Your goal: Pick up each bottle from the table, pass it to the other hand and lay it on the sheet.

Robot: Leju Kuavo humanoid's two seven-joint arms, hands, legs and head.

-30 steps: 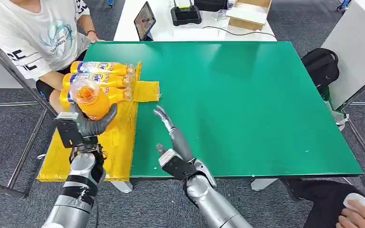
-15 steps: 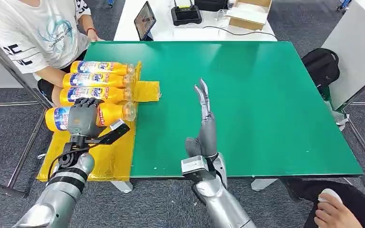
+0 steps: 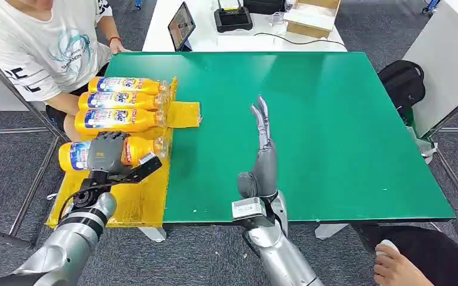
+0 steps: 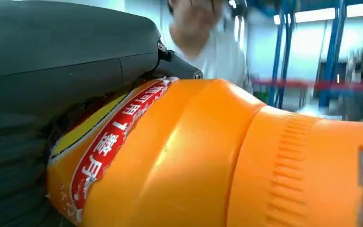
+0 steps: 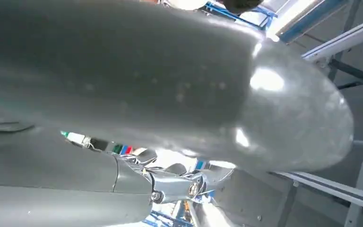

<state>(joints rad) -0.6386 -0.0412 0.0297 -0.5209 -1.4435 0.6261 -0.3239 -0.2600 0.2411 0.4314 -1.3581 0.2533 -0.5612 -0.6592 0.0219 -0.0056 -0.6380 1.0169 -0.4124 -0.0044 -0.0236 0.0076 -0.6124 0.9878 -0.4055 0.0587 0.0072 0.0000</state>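
Left hand (image 3: 104, 154) wraps its fingers over an orange bottle (image 3: 125, 151) lying on its side on the yellow sheet (image 3: 140, 193), just beside three more bottles (image 3: 119, 101), while the right hand (image 3: 263, 149) hangs empty, fingers straight, over the green surface (image 3: 334, 131).
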